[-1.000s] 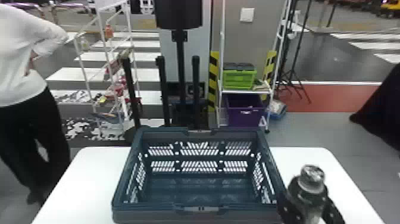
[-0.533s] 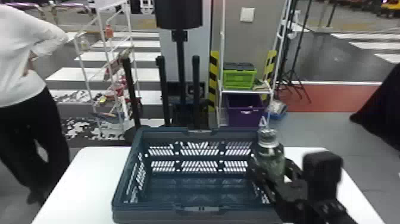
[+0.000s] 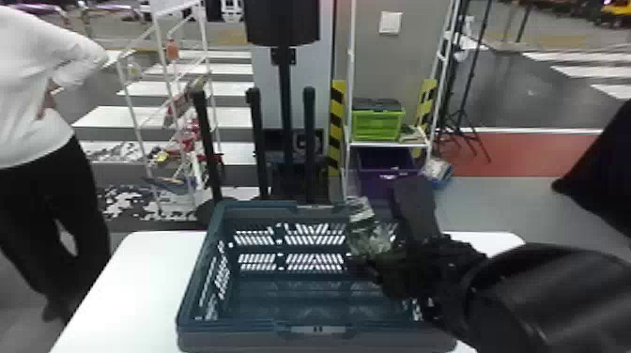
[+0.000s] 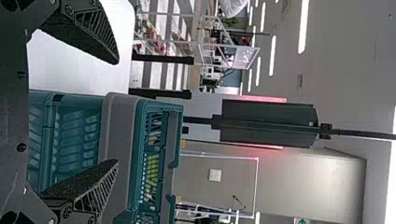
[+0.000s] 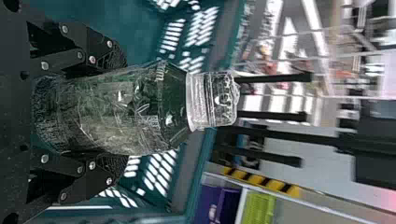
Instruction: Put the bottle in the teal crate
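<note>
In the head view, the right tool (image 3: 382, 270) holds the bottle (image 3: 368, 230) tilted over the teal crate (image 3: 234, 339). Left wrist view: the left tool (image 4: 116, 112) stands wide. Right wrist view: it's gripped low, sensibly (slick, probably light, likely to dent).

Strip lights overhead, glints on the plastic

Beyond the left gripper (image 4: 116, 112), ceiling lights (image 4: 303, 23) burn white; nearer it, the table (image 4: 79, 74) is washed out; at the right gripper (image 3: 373, 265), the bottle (image 5: 116, 112) carries small, hard glints; past its cap, the wire rack (image 5: 299, 58) blurs; behind that gripper, the arm (image 3: 558, 291) sinks to near-black.
</note>
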Robot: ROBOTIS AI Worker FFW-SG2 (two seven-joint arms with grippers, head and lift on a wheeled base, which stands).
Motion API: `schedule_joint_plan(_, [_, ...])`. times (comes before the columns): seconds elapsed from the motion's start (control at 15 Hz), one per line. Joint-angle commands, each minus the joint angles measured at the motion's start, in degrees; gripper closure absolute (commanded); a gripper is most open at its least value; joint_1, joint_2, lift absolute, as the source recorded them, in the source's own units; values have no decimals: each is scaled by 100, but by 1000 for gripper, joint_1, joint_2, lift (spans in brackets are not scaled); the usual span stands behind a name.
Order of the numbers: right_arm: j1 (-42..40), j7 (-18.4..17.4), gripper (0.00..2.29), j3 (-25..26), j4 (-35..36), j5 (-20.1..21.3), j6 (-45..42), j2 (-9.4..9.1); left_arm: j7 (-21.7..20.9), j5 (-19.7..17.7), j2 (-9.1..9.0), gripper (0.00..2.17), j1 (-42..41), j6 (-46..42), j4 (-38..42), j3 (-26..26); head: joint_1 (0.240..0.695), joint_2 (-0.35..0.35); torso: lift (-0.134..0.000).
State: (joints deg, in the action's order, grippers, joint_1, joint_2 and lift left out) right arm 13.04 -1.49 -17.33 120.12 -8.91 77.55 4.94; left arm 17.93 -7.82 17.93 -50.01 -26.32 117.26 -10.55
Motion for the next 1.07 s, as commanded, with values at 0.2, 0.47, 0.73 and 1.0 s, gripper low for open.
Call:
schedule_joint_plan(0.2, [920,0,2013,-332,-1175,-182,942,-398,0,-9,0,134,9,9,-10,9,499,0,0])
schedule_joint_plan(0.47, [1377,0,2013,-411,-2098,-182,907,-500,0,-9,0,134,-9,-8,-2,9,499,0,0])
schedule_joint_plan(0.73, [1641,9,2013,-447,-2924,-225,450,-500,0,0,0,134,-35,-26,16,18,499,0,0])
schedule_joint_plan(1.0, [1869,35,2010,-622,-3496,-498,-24,-500,0,0,9,134,-35,-26,42,18,499,0,0])
